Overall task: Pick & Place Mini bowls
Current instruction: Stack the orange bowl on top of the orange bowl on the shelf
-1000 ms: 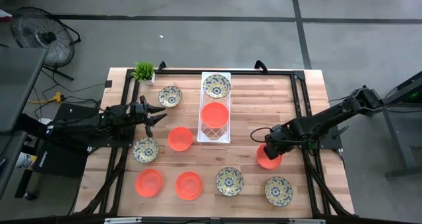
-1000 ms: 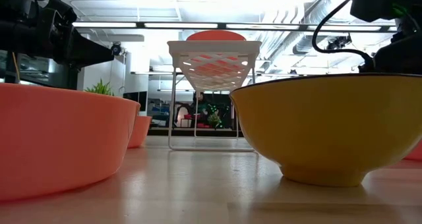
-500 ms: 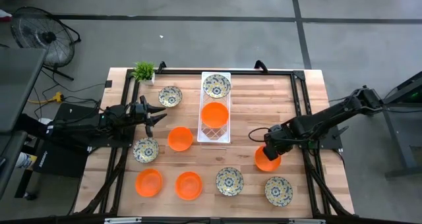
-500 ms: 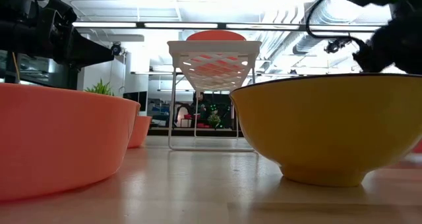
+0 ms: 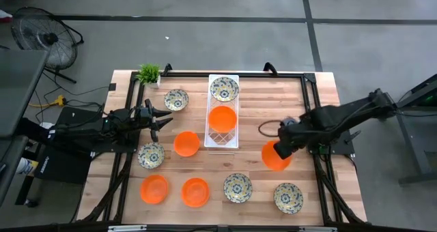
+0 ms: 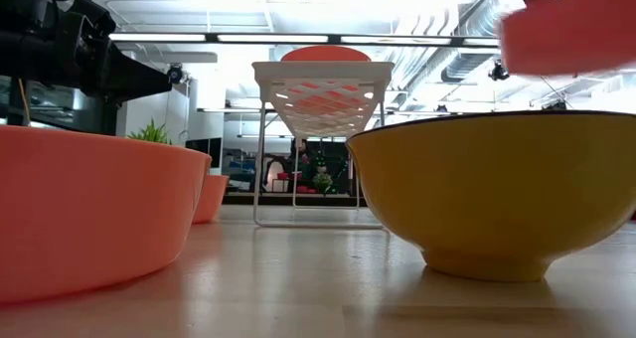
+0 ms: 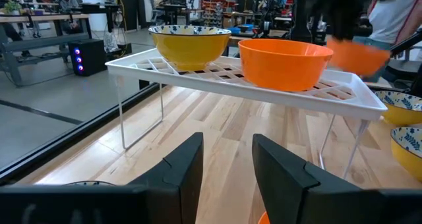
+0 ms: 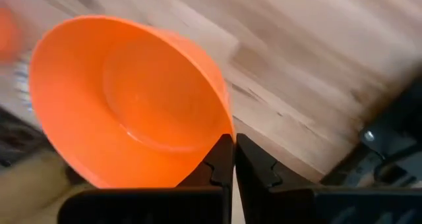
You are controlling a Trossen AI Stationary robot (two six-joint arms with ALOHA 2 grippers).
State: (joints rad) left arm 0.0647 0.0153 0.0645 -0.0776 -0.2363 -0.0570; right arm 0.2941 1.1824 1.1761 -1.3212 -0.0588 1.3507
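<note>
Your right gripper (image 8: 227, 159) has its jaws pinched tight on the rim of an orange bowl (image 5: 274, 156), held up off the surface, and the white rack (image 5: 223, 140) lies to its left, while your left gripper (image 5: 154, 117) waits with jaws apart on the rack's other side.

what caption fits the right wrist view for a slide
Right gripper pinches the rim of an orange mini bowl, lifted above the wooden table.

No lettering, label, brand, number or sign can be read in any view — not on the bowls, the rack, the arms or the room behind.
</note>
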